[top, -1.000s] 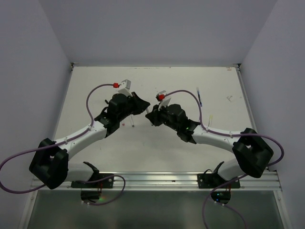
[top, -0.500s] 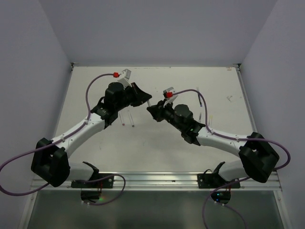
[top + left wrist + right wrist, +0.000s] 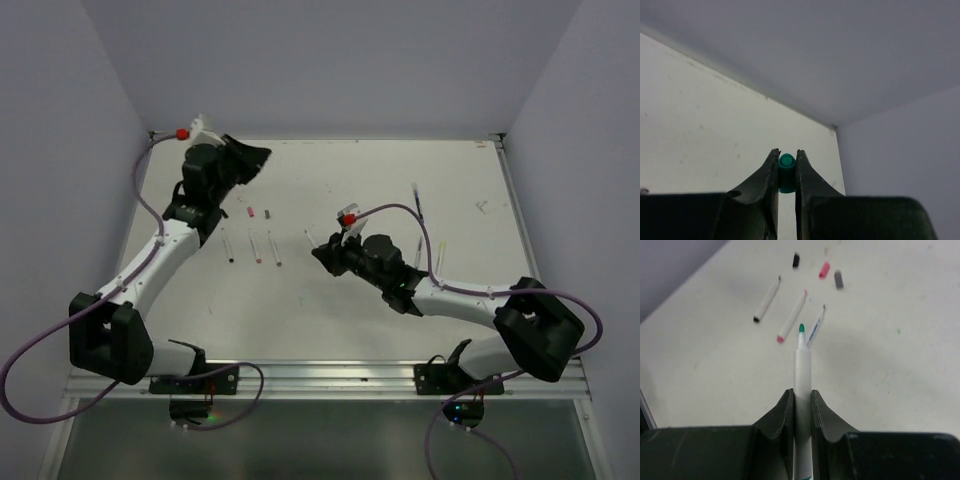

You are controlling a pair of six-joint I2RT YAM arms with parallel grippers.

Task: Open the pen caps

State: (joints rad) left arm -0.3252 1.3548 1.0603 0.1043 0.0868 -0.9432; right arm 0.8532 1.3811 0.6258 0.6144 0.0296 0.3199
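Pinching the green cap (image 3: 786,172), the left gripper (image 3: 787,153) has swung far left of the pen (image 3: 802,365), which the right gripper (image 3: 801,392) clamps, tip bare, so this one seems opened; beyond the pen lie other pens (image 3: 791,316) and loose caps (image 3: 824,270).

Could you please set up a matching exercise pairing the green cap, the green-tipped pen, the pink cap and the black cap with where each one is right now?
Things:
1. green cap
2. green-tipped pen
3. pink cap
4. black cap

Places:
A. gripped in the right gripper, tip pointing away from it
B. loose on the table, between the black cap and the grey cap
C. pinched in the left gripper
D. loose on the table, at one end of the cap row

Pairs: 1-C, 2-A, 3-B, 4-D
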